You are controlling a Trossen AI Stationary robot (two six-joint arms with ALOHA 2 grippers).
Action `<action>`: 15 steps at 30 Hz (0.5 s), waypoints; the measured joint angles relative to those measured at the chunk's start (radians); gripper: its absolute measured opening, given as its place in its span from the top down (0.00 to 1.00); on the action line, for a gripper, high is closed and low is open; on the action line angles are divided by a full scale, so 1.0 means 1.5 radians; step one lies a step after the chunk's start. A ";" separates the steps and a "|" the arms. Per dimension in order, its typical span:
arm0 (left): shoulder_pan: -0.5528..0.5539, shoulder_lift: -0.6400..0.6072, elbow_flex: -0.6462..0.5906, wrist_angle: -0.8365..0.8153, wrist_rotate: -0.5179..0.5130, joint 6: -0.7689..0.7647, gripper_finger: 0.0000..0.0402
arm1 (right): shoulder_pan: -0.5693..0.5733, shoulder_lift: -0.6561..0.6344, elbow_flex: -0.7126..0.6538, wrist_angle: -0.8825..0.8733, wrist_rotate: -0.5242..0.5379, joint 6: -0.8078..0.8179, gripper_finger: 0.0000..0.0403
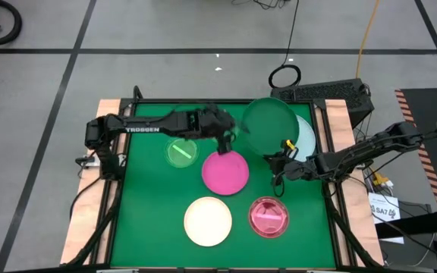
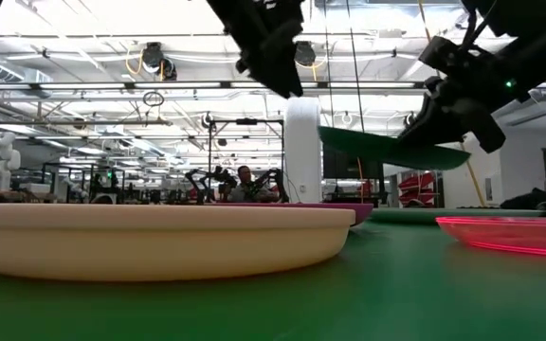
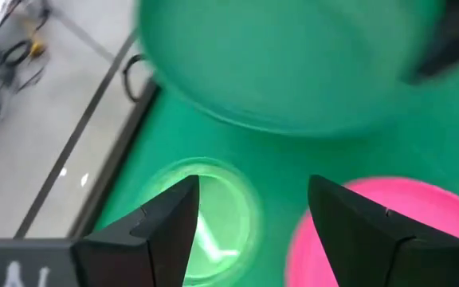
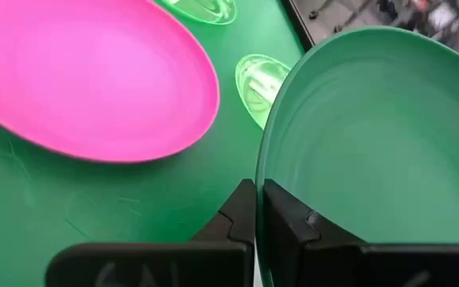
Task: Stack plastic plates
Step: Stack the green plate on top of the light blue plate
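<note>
right gripper point(image 1: 285, 155): clamped tight on the near rim of the dark green plate point(image 1: 270, 127); in the right wrist view the two fingers point(image 4: 281, 226) pinch the plate's edge with no gap.
dark green plate: lifted clear of the surface point(image 1: 150, 227) and tilted, held over the back right part of the green mat, overlapping the pale blue plate point(image 1: 307, 136) from above.
pale blue plate: lying at the back right, mostly covered by the dark green plate, only its right edge showing.
left gripper point(image 1: 226, 136): fingers spread apart, holding nothing, hovering above the back edge of the magenta plate point(image 1: 225, 171), just beside the lifted dark green plate.
magenta plate: flat near the middle of the mat, below and between both grippers.
small green plate point(image 1: 181, 152): striped, flat on the mat to the left of the magenta plate, under the left arm.
second small green plate point(image 4: 260, 77): seen in the right wrist view just beyond the magenta plate, partly hidden by the dark green plate.
cream plate point(image 1: 208, 221): flat at the front, near the middle.
pink plate point(image 1: 268, 217): translucent, striped, flat at the front right, beside the cream plate.
</note>
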 joint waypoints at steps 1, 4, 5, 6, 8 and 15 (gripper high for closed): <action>-0.016 0.000 0.000 -0.002 0.000 0.007 0.40 | 0.002 -0.006 0.000 -0.018 0.000 0.021 0.99; -0.064 0.000 0.000 0.000 -0.009 0.018 0.40 | 0.012 -0.022 0.000 -0.067 0.000 0.072 0.99; -0.079 0.000 0.000 0.002 -0.011 0.020 0.40 | 0.016 -0.029 0.000 -0.080 -0.001 0.088 0.99; -0.093 0.000 0.000 0.003 -0.014 0.019 0.40 | 0.020 -0.037 0.000 -0.092 -0.002 0.104 0.99; -0.122 0.000 0.000 0.003 -0.022 0.015 0.40 | 0.027 -0.053 0.000 -0.118 -0.002 0.138 0.99; -0.201 0.007 -0.058 0.103 -0.058 0.000 0.40 | 0.029 -0.105 0.000 -0.211 -0.010 0.201 0.99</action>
